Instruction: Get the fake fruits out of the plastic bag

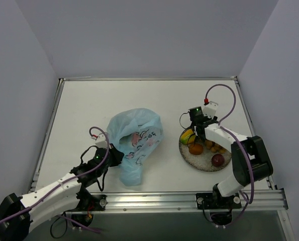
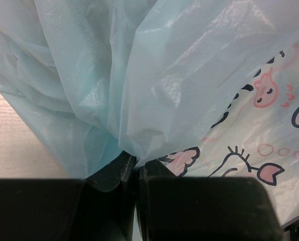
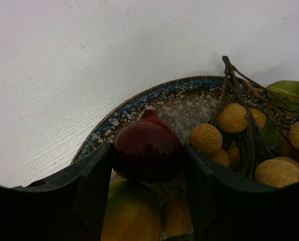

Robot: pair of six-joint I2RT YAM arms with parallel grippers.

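Observation:
The light-blue plastic bag (image 1: pixel 135 143) lies crumpled at mid-table. My left gripper (image 1: pixel 116 154) is shut on a fold at its left edge, which also shows in the left wrist view (image 2: pixel 135 163) under the bag (image 2: pixel 164 75). My right gripper (image 1: pixel 195 129) is over the far-left rim of the speckled plate (image 1: pixel 204 165). It is shut on a dark red fruit (image 3: pixel 148 155) between its fingertips (image 3: pixel 148 148). On the plate lie the mango (image 1: pixel 188 135), an orange piece (image 1: pixel 195 149), the tan ball bunch (image 1: pixel 214 146) and another dark red fruit (image 1: pixel 218 160). No melon shows.
White walls close in the table on the left, back and right. A metal rail (image 1: pixel 189 198) runs along the near edge by the arm bases. The right arm's elbow (image 1: pixel 252 155) stands just right of the plate.

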